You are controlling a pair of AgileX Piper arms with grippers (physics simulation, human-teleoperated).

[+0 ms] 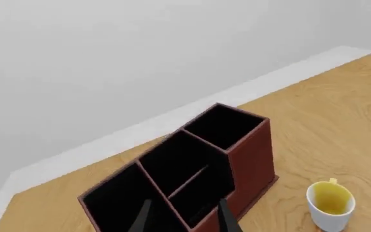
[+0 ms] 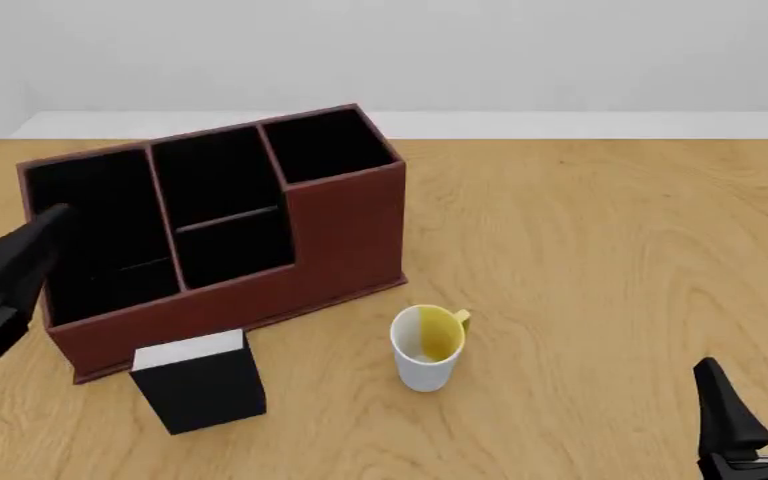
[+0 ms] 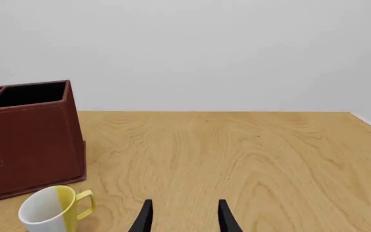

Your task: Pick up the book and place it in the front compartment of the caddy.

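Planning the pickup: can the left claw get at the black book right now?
Probably yes. The left claw hovers open beside the caddy, and the book stands upright in front of it, with nothing covering its top.

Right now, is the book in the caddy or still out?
Out. The book stands upright on the table in front of the caddy, held by neither gripper.

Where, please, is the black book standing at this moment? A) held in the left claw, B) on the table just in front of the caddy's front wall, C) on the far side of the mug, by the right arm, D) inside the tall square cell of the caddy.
B: in the front view the book stands upright on the table against the caddy front wall, left of the mug, outside every cell.
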